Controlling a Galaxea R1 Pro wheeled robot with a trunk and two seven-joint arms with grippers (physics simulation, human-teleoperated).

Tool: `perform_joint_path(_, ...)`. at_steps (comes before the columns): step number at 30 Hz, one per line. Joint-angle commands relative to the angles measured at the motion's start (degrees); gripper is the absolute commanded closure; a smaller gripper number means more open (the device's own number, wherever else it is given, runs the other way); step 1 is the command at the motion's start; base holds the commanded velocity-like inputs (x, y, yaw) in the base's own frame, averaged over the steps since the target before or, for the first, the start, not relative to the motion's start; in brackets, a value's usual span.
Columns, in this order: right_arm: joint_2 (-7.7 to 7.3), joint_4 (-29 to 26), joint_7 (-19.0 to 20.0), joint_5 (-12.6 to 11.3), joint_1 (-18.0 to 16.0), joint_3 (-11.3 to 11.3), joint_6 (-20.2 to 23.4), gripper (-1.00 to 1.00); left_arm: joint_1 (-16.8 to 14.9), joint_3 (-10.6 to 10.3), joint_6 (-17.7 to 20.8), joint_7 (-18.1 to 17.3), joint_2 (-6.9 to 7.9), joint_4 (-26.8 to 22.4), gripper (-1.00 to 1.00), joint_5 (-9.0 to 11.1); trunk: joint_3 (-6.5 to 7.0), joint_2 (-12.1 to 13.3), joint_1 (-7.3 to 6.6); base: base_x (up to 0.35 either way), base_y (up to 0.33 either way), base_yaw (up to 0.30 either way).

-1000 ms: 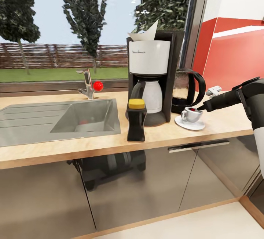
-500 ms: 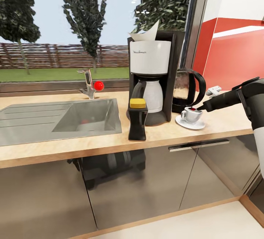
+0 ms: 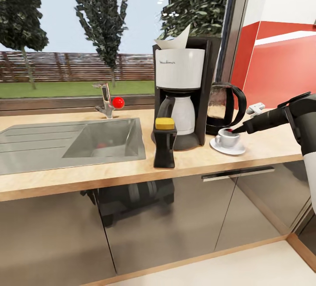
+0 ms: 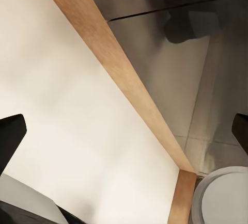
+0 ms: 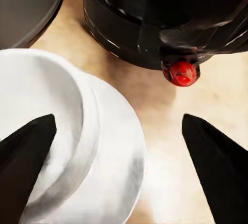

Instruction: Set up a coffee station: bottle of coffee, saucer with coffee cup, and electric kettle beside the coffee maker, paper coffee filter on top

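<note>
The black-and-white coffee maker [image 3: 180,95] stands on the wooden countertop [image 3: 131,169] with a white paper filter [image 3: 173,40] on top. In front of it is the dark coffee bottle [image 3: 164,145] with a yellow cap. The glass electric kettle [image 3: 224,108] stands to its right. Before the kettle, the white coffee cup [image 3: 227,137] sits upright on the saucer [image 3: 228,147]. My right gripper [image 3: 239,128] hovers at the cup's rim. The right wrist view shows it open [image 5: 119,123] over the cup [image 5: 36,126] and saucer [image 5: 116,177], with the kettle's base [image 5: 155,17] beyond. My left gripper [image 4: 124,136] is open, facing the floor.
A steel sink [image 3: 66,143] with a faucet [image 3: 105,101] fills the counter's left part. A red wall panel [image 3: 281,70] rises behind the right end. Grey cabinet doors [image 3: 245,207] run below the counter. The left wrist view shows pale floor [image 4: 67,121] and a wooden baseboard [image 4: 119,74].
The cup has stayed upright on the saucer. My right gripper's tip has moved slightly left at the rim. The view shifted a little.
</note>
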Motion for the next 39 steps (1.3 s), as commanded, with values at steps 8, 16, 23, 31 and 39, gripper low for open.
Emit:
perform_joint_path(8,-0.03,-0.05,0.58,0.58,-0.06,0.09,0.42,-1.00,0.03,-0.19,-0.16,-0.05,0.00,-0.15,-1.00,0.16,-0.05,-0.02,0.00,0.000,0.000,0.000)
perform_joint_path(16,-0.05,-0.03,0.58,0.58,-0.06,0.09,0.45,-1.00,0.03,-0.19,-0.16,-0.04,0.00,-0.17,-1.00,0.16,1.21,2.78,-1.54,0.000,0.000,0.000)
perform_joint_path(23,-0.17,-0.19,0.66,0.53,-0.06,0.04,0.41,-1.00,0.03,-0.19,-0.16,-0.04,0.00,-0.17,-1.00,0.16,2.46,5.59,-3.08,0.000,0.000,0.000)
perform_joint_path(31,-0.48,-0.24,1.03,0.20,-0.06,-3.60,0.02,-1.00,0.03,-0.19,-0.16,-0.04,0.00,-0.17,-1.00,0.16,3.90,8.80,-4.84,0.000,0.000,0.000)
perform_joint_path(39,-0.66,-0.25,2.26,0.04,-0.06,-15.51,-6.73,-1.00,0.03,-0.19,-0.16,-0.04,0.00,-0.17,-1.00,0.16,4.26,9.60,-5.28,0.000,0.000,0.000)
